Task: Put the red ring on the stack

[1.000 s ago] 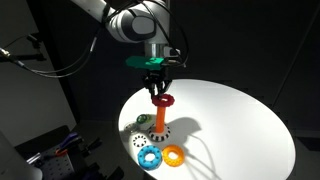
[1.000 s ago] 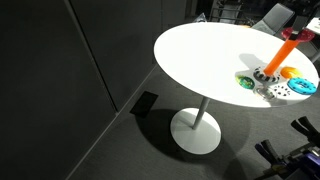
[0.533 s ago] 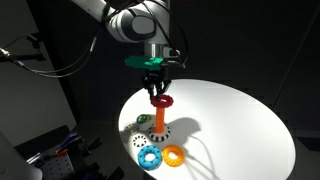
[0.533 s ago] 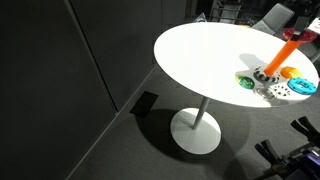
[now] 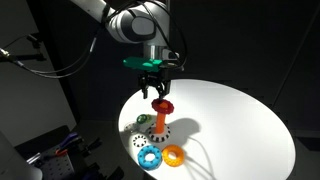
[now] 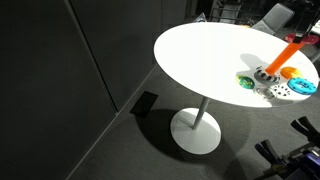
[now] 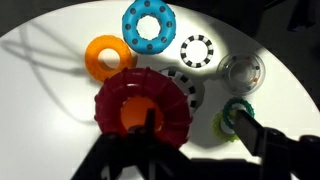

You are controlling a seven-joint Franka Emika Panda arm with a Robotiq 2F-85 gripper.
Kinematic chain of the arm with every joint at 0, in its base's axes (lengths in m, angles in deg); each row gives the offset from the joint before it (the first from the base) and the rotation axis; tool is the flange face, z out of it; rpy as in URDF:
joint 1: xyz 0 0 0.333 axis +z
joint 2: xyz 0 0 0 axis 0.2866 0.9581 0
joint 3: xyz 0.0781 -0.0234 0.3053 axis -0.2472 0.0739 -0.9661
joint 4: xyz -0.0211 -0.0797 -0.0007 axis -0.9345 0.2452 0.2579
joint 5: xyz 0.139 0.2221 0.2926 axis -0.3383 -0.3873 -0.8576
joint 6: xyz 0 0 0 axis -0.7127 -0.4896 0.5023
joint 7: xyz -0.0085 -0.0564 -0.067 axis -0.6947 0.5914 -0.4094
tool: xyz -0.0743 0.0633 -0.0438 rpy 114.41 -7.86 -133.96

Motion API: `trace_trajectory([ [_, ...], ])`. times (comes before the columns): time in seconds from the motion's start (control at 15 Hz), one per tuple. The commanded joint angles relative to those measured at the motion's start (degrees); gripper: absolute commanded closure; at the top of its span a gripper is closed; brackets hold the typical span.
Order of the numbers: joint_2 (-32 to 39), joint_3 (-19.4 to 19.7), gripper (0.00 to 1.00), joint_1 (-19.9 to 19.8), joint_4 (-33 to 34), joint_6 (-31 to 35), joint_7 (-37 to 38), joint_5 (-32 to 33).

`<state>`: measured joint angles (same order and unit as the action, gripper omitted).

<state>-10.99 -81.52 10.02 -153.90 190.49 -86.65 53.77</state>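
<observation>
Gripper (image 5: 155, 92) is hanging just above the red ring (image 7: 140, 103); it is opening, not gripping. The ring is lying flat, hole facing upward, circling the peg's (image 5: 160, 122) top, with an orange ring (image 7: 105, 55) at its 11 o'clock.

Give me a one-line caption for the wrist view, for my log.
From above: red ring with the orange peg of the stack showing through its hole; orange ring and blue ring loose beside.
</observation>
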Motion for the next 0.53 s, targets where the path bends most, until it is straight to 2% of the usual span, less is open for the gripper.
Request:
trace_trajectory([
  [0.0,-1.1,0.1,0.00,-0.7,-0.8,-1.1,-0.3,-0.7],
  [0.47,-2.4,0.1,0.00,-0.7,-1.3,-1.9,-0.6,-0.9],
])
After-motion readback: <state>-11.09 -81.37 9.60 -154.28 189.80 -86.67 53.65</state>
